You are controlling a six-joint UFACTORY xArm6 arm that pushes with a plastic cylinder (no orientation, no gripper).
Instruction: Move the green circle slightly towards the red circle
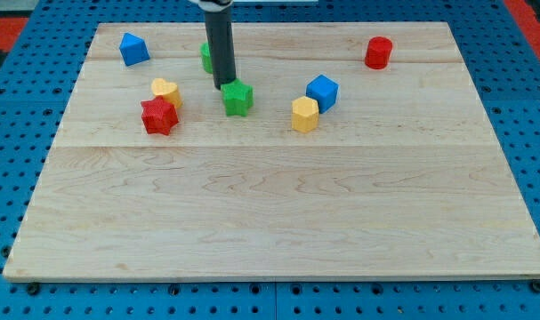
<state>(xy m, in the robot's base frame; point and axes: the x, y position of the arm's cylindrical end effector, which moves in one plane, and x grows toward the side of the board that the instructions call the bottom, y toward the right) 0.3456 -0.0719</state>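
Note:
The green circle [205, 58] sits near the view's top, left of centre, mostly hidden behind the dark rod. The red circle [378, 52] stands far to the view's right near the top edge of the board. My tip [225, 86] rests on the board just below and to the right of the green circle, close to it, and just above-left of a green star [237, 98]. I cannot tell whether the tip touches either block.
A blue block [133, 48] lies at the top left. A yellow heart [165, 91] and a red star [159, 116] sit together at the left. A blue cube [322, 92] and a yellow hexagon [305, 115] sit right of centre. The wooden board [278, 222] lies on blue pegboard.

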